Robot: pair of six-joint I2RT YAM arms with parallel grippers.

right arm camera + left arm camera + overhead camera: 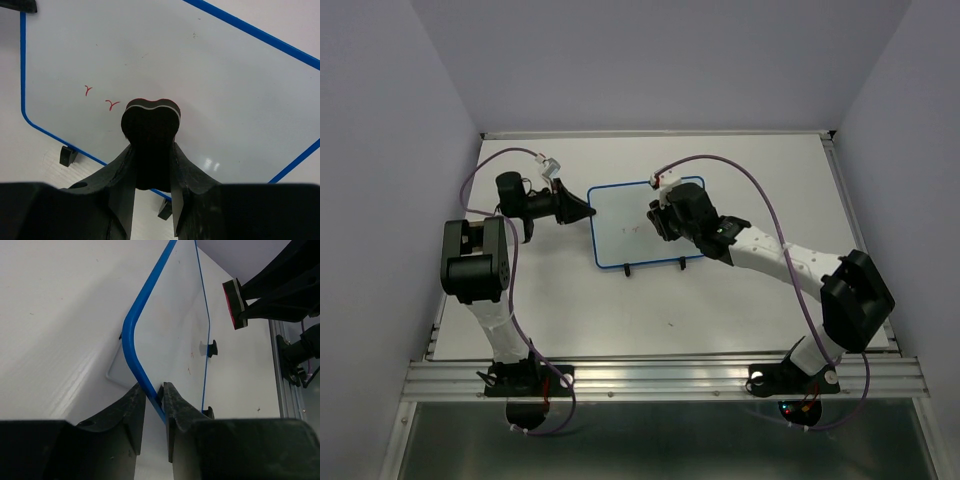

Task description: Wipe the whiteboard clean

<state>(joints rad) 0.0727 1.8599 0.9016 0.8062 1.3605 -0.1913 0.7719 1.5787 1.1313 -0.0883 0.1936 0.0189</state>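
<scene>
Closest to the lens: black fingers of the left pincer (154,400), drawn narrow and clamped on the thin blue frame of the small rectangular whiteboard (175,325), at its left edge. Steadies the board rather than wipes. Outward from the grip, glossy white surface running away past a rounded corner, with two small black plastic feet (212,348) along the near edge.

Across the board, right pincer (151,160) closed around a black block eraser with a red-and-white face (150,120), poised over the middle of the surface. Contact with the board or a sliver of air between: cannot tell. Just left of the eraser, two small red ticks (112,104), unwiped.

From above, whiteboard in the middle of the white bench (740,310), feet toward the arms, left pincer at its left edge, right pincer over its right half.

By judgement from these views: mostly done, or little written to begin with. Surface largely clean apart from those ticks. Left to do: sweep the eraser leftward across both red ticks, press firmly enough to lift the ink, and keep the frame pinned meanwhile.
</scene>
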